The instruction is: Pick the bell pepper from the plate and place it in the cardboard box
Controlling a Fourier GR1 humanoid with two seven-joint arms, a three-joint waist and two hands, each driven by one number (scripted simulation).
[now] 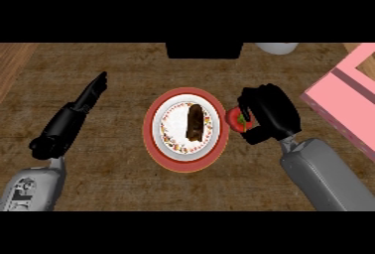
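Note:
A red bell pepper (238, 120) with a green stem shows just off the right rim of the red-rimmed plate (170, 158). My right hand (271, 115) is curled round it and hides part of it. The plate's white centre carries a dark brown elongated piece of food (195, 121). A pink box (344, 106) lies at the right edge, open side up, to the right of my right hand. My left hand (82, 106) rests open at the left, fingers straight and pointing away, well apart from the plate.
A dark object (204, 50) sits at the counter's far edge above the plate, and a white rounded item (277, 47) beside it to the right. Lighter wood strips (15, 62) flank the brown counter top at both far corners.

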